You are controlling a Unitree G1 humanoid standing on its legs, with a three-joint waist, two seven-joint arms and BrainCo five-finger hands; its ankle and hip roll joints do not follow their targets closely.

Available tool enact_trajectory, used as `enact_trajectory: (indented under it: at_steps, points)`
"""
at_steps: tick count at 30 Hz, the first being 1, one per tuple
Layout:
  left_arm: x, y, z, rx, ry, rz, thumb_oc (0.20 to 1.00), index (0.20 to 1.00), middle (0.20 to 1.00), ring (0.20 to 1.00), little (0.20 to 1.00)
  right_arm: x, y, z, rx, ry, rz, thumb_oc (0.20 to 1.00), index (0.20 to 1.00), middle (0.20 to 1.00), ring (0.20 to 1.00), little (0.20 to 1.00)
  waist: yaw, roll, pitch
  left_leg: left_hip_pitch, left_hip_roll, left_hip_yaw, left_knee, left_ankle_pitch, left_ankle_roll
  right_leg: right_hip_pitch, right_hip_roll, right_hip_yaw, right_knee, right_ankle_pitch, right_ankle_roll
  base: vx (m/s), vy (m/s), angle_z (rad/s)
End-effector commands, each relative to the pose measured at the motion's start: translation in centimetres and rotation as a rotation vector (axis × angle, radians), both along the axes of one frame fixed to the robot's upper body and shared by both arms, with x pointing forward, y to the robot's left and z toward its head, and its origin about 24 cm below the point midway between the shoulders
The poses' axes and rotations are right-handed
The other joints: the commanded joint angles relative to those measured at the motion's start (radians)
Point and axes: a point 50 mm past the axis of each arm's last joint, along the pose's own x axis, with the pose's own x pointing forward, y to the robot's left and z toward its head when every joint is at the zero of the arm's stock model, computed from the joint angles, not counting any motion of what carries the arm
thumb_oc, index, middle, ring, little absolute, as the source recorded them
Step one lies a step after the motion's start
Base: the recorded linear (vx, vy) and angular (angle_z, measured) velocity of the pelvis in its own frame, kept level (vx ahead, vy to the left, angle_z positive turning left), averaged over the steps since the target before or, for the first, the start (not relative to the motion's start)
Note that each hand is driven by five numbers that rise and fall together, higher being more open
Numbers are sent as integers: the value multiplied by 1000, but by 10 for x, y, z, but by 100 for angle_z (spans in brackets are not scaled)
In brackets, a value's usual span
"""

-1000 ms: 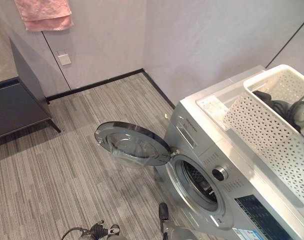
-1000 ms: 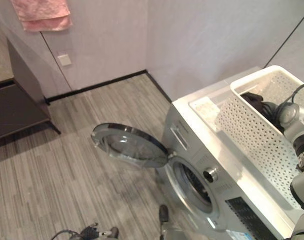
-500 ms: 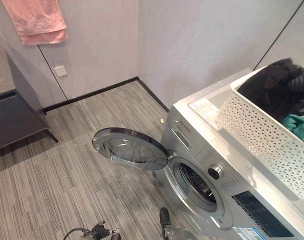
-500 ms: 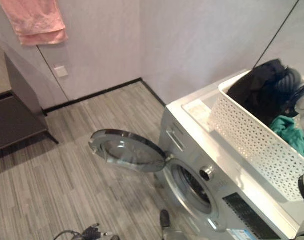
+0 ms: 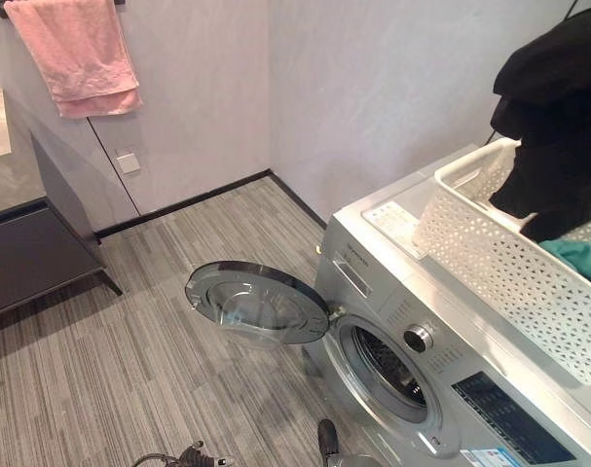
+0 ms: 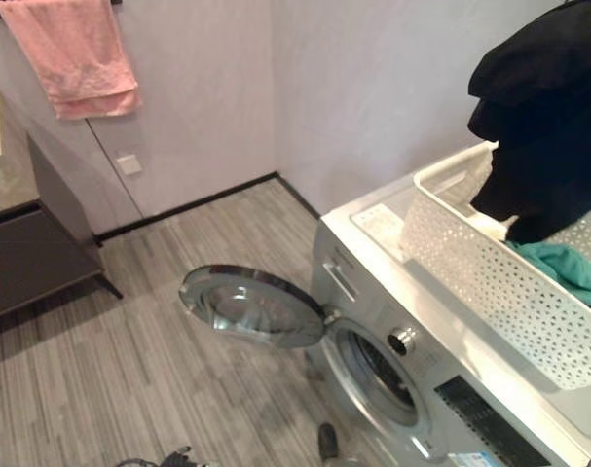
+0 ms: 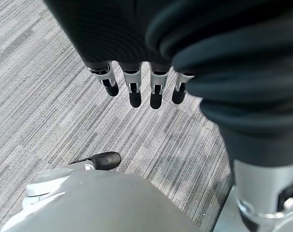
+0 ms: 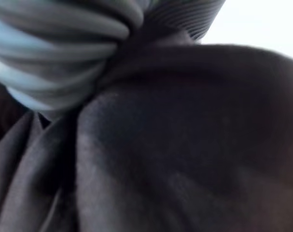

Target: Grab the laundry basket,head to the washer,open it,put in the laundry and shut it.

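R hand (image 8: 64,53): its ribbed cover is showing in the R wrist view, pressed against a black garment (image 5: 553,126); fingers are buried in the cloth, closed and gripping it. In the head views the black garment is hanging in the air at the far right, above the laundry basket (image 5: 499,263), with its lower edge dangling just over the basket's far end.

L hand (image 7: 136,89): fingers are hanging straight and relaxed, slightly apart, holding nothing, pointing down over the striped grey floor (image 5: 129,331).

Laundry basket: white, perforated walls, sitting on top of the washer (image 5: 422,321) at the right. A teal garment (image 5: 582,258) is lying inside it, just beside and below the black one.

Washer: silver front-loader, occupying the near right of the scene. Its round door (image 5: 258,302) is standing wide open, swung out to the left over the floor, hinge side touching the front panel. The drum opening (image 5: 387,375) is showing dark and uncovered. A control knob (image 5: 418,338) is sitting on the front panel above the opening, to its right.

Surroundings: a pink towel (image 5: 76,53) is hanging on the far-left wall. A dark low cabinet (image 5: 32,248) is standing at the left, well apart from the washer. A wall socket (image 5: 128,161) is sitting below the towel, near the floor.
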Motion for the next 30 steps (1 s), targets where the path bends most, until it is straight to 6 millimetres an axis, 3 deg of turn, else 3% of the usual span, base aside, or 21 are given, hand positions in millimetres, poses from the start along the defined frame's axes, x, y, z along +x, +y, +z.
enact_trajectory:
  at_steps: [1, 19, 30]
  points:
    - [-1, 8, 1, 52, 33, -68, 1000, 1000, 1000, 1000, 1000, -17, -2, 37, -20, -185, -32, 200, 200, 200, 200, 200, 13, -83, -30, 47, -26, -7, 19, -97, 73, -33, -90, 22, 93, -99, 64, 0, 0, 0]
    - [-6, 9, 0, 67, 55, -83, 1000, 1000, 1000, 1000, 1000, -16, 3, 43, -47, -177, -17, 200, 200, 200, 200, 200, 2, -90, -42, 77, -30, 18, 8, -103, 77, -31, -92, 32, 95, -88, 72, 0, 2, 0]
    - [-5, 8, 0, 64, 50, -92, 1000, 1000, 1000, 1000, 1000, -5, 7, 34, -69, -80, -4, 200, 200, 200, 200, 200, -6, -89, -43, 88, -37, 32, 6, -108, 82, -36, -96, 41, 95, -80, 75, -3, 8, -6]
